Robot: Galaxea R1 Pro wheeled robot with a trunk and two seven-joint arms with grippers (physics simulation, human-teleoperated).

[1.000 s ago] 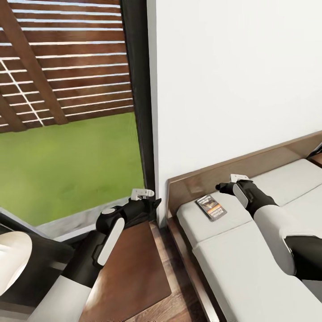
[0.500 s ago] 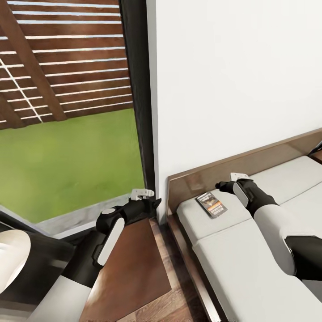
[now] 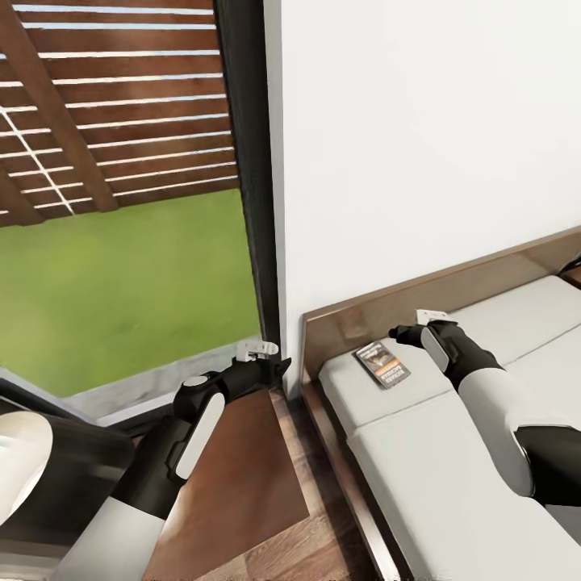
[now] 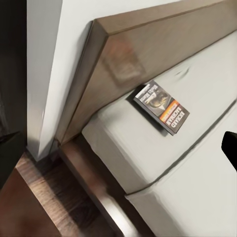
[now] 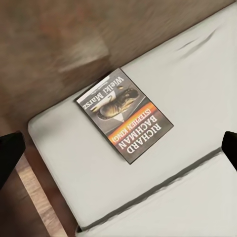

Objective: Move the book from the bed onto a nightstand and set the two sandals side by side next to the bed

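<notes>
- The book [image 3: 381, 365] is lying flat on the bed [image 3: 452, 476], on the grey mattress near its head corner, just below the headboard [image 3: 403, 303].
- The right gripper [image 3: 401, 332] is hovering over the mattress just beside the book, not touching it; in the right wrist view its dark fingertips [image 5: 10, 150] are showing far apart, so the jaws are spread.
- The left gripper [image 3: 278, 365] is hanging over the nightstand [image 3: 242, 476], by the window frame [image 3: 250, 177]; whether its jaws are apart, I cannot tell.

Bright, even, slightly soft renders
</notes>
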